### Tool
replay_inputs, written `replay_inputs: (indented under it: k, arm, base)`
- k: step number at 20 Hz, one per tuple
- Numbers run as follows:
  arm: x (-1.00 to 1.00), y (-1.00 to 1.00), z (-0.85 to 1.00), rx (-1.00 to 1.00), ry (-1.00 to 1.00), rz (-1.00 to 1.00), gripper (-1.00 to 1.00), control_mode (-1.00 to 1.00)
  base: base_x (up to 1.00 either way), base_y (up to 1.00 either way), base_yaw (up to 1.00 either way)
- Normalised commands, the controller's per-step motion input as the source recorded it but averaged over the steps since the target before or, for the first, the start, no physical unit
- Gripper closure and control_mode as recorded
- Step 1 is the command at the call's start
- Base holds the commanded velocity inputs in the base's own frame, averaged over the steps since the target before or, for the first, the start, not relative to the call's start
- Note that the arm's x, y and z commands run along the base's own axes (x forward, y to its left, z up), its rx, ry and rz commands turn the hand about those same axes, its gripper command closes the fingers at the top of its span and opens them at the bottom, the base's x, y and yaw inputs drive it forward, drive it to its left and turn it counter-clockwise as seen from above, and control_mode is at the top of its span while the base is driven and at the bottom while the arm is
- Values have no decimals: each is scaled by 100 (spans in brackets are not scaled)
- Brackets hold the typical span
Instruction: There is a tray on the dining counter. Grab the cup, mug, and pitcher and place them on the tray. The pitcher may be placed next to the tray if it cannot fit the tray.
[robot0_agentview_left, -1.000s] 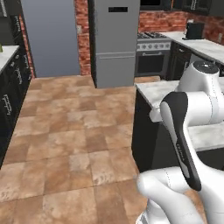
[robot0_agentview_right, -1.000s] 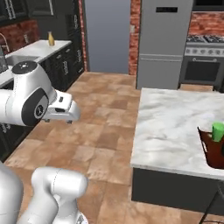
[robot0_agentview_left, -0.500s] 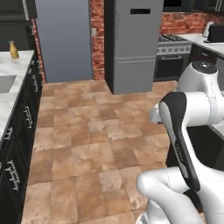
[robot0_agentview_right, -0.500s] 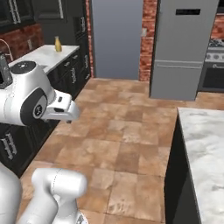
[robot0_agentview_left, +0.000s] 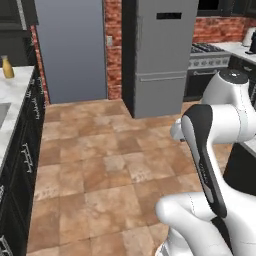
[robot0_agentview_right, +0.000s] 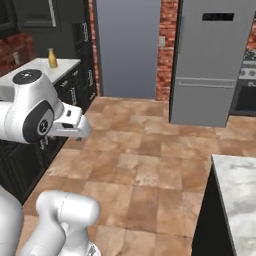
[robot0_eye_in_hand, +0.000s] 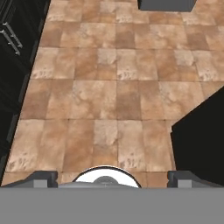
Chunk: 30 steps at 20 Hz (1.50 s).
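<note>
Base swung left over the last second. Both base views panned off the dining counter (robot0_agentview_right: 236, 192), down to one marble corner at lower right of the right base view. That was camera motion, not the things moving. Left behind the tray with the cup standing in it at the counter's far side, so read as cup already delivered.

Picked up the pitcher (robot0_agentview_left: 7, 66) (robot0_agentview_right: 52, 58): yellow-orange, upright at the far end of the side counter (robot0_agentview_right: 35, 67) along the left wall, well apart from the arm. Judged this as transit toward the pitcher, with a further drive needed before any reach. Couldn't tell where the mug was.

Gripper (robot0_eye_in_hand: 112, 178) carried high over the floor (robot0_agentview_left: 115, 165), fingers spread wide, nothing between them. Pointed down at bare tiles with black cabinet fronts (robot0_eye_in_hand: 13, 65) at left.

Room: terracotta tile floor, free of obstacles on the path. Steel fridge (robot0_agentview_left: 157, 55) straight ahead, grey-blue door (robot0_agentview_left: 72, 47) beside it, brick wall (robot0_agentview_left: 114, 45) between. Stove (robot0_agentview_left: 207, 65) further right. Black lower cabinets (robot0_agentview_left: 22, 150) under the side counter. Watched the cabinet edge for clearance on approach.
</note>
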Motion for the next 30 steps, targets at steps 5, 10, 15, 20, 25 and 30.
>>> replay_inputs:
  k: [5, 10, 15, 20, 25, 30]
  arm:
    - [0, 0, 0, 0, 0, 0, -100, 100]
    - [0, 0, 0, 0, 0, 0, -100, 100]
    - [0, 0, 0, 0, 0, 0, -100, 100]
    - [0, 0, 0, 0, 0, 0, -100, 100]
    - [0, 0, 0, 0, 0, 0, -100, 100]
    - [0, 0, 0, 0, 0, 0, -100, 100]
  base:
    - [100, -7, 0]
    - [100, -1, 0]
    - [100, 0, 0]
    - [100, 0, 3]
    - [100, 0, 5]
    - [100, -2, 9]
